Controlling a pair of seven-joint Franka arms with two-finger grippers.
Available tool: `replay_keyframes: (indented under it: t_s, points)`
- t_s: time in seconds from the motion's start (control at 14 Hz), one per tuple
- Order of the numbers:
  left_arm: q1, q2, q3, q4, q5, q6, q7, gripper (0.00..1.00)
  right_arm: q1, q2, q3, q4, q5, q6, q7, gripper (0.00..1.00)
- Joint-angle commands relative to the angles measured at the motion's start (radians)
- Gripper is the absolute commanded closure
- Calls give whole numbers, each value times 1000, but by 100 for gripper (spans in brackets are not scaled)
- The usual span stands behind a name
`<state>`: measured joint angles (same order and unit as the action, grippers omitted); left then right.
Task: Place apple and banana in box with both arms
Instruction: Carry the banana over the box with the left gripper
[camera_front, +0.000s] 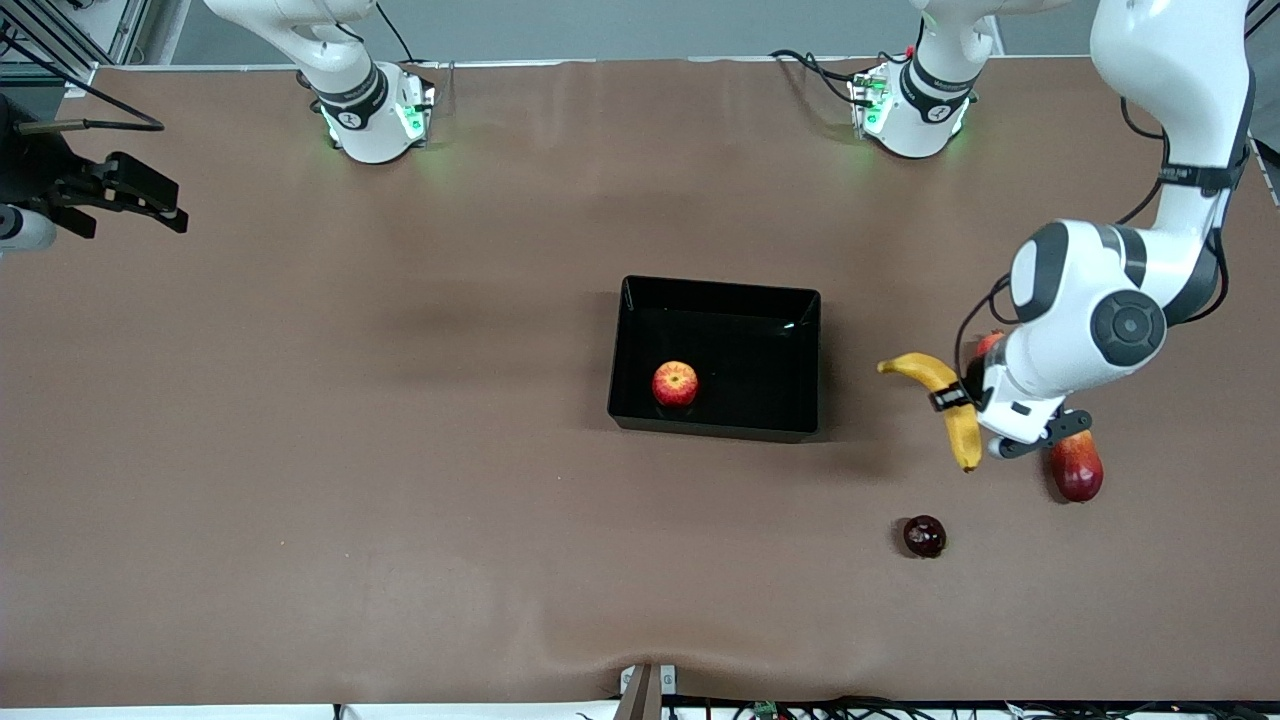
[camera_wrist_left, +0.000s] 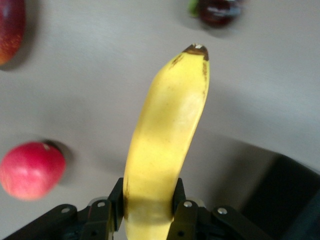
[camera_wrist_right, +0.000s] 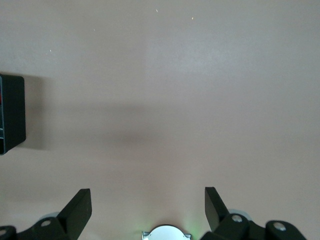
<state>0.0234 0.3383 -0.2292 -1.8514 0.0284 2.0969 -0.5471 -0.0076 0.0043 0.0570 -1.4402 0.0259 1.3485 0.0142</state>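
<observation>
The banana (camera_front: 945, 400) is clamped near its middle by the left gripper (camera_front: 958, 398) and is held in the air over bare worktop (camera_front: 400, 480), between the box (camera_front: 640, 415) and the fruits at the left arm's end. In the left wrist view the banana (camera_wrist_left: 165, 150) is seen squeezed between the two fingers (camera_wrist_left: 184, 212), its dark tip pointing away from the gripper. A round red fruit (camera_wrist_left: 31, 170) lies just beside the gripper, partly hidden under the arm in the front view. A long red-and-yellow fruit (camera_front: 1076, 464) is found close by the wrist, and a dark round fruit (camera_front: 924, 536) lies past the banana's tip, nearer the camera. An open strip of worktop is left between the gripper and the box's nearest wall.

The apple (camera_front: 675, 384) rests inside the box, close to the wall nearest the camera and toward the right arm's end; the remaining floor of the box is bare.

The right gripper (camera_front: 150, 200) is kept waiting, spread wide, high over the worktop's edge at the right arm's end, well apart from the box. In its wrist view the fingers (camera_wrist_right: 75, 212) are seen far apart over bare worktop, with a box corner (camera_wrist_right: 11, 114) at the frame's edge
</observation>
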Motion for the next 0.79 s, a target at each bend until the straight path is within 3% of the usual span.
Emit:
replay_keyframes:
  t_s: [0.0,0.36,0.71]
  points:
    - [-64,42,-59,113,15,-69,-179,100,-20,-12,9,-3,0,-15,-13,0]
    - [-273,146,-59,228,15,-74,-504,100,-34,-13,10,-3,0,-23,-13,0]
    - [-332,174,-59,192,16,-75,-614,100,-34,-12,10,3,0,-16,-13,0]
